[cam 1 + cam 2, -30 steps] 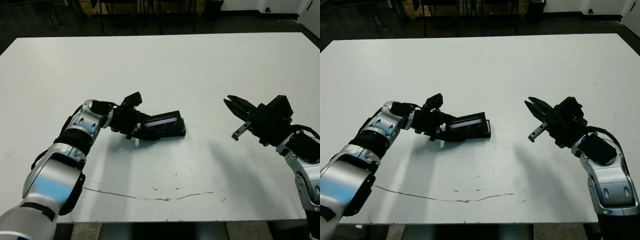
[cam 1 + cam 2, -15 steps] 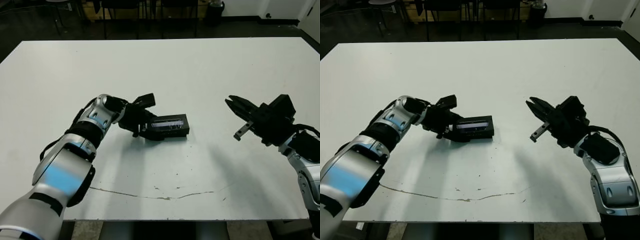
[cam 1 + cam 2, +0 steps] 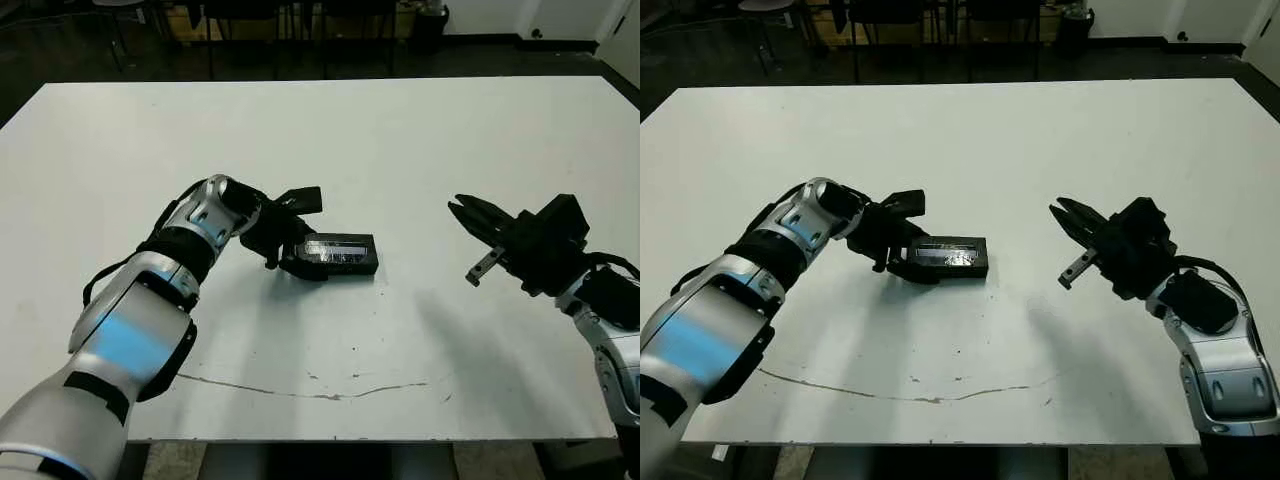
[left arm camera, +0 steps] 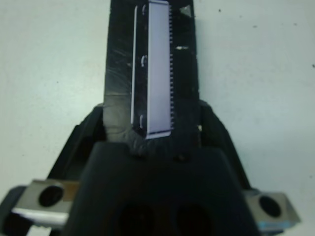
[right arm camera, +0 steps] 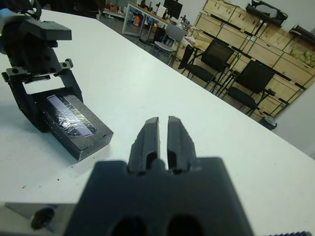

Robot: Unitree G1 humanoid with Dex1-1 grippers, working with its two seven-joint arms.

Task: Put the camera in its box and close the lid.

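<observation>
From the head views, you see the lid [image 3: 340, 254] now lying flat over the box – a second ago it was tilted – so closing looks nearly done. The left gripper [image 3: 290, 238] clasps its end on the table [image 3: 400, 150]. Left wrist view: fingers straddle the lid; no readable writing. Right wrist view: the right gripper [image 5: 163, 135] hangs nearly pinched together, empty – the camera isn't visible.

The black lid [image 3: 340, 254], grey strip up, lies flat, closed over the box.

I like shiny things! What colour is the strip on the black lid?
Greyish silver and glossy on the lid; the right wrist view shows it best.
</observation>
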